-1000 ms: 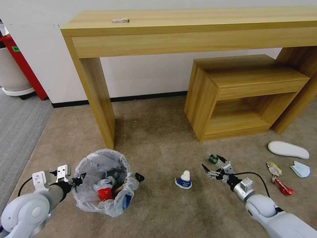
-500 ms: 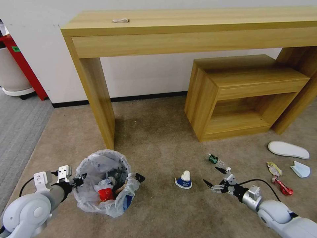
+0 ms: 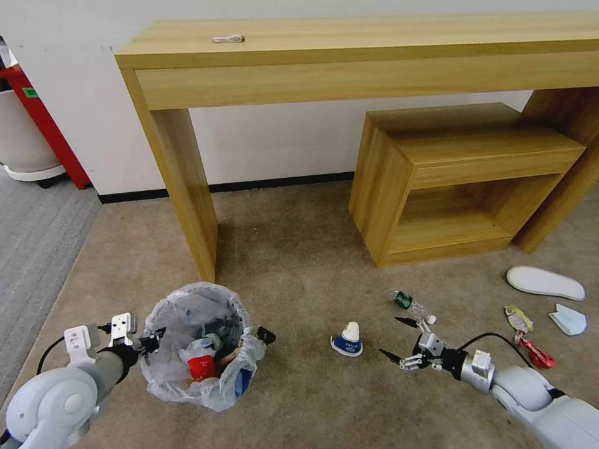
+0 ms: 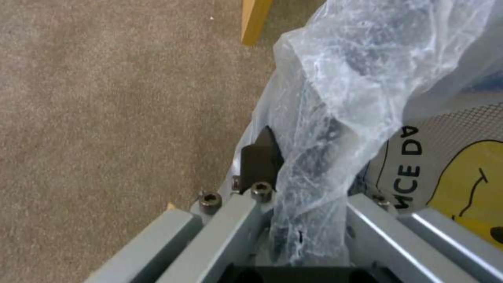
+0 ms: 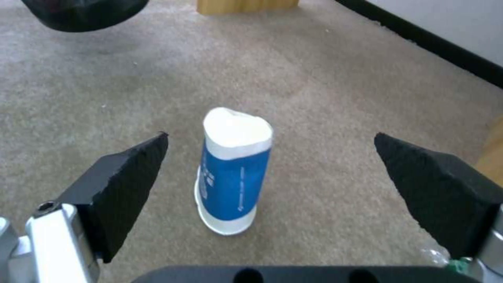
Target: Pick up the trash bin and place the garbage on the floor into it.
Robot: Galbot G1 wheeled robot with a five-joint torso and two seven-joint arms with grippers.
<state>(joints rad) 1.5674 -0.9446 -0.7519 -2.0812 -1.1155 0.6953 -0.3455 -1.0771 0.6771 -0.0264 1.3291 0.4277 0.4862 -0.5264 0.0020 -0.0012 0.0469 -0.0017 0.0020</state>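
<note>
Left gripper (image 3: pixel 153 342) is pinching the trash bin (image 3: pixel 198 344) rim and liner at lower left; "NCE DA" is showing on its side. Right gripper (image 3: pixel 394 340), jaws spread wide, is facing the blue-white paper cup (image 3: pixel 347 340) lying on the carpet (image 3: pixel 293 262), lower middle.

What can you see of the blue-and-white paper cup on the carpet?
The paper cup is blue with a white band and rim. It stands mouth-down on the beige carpet, its upturned base pinched out of round, paper walls slightly crushed. It is between the trash bin and the right gripper, whose open fingers frame it without touching. Nothing else touches it.
</note>
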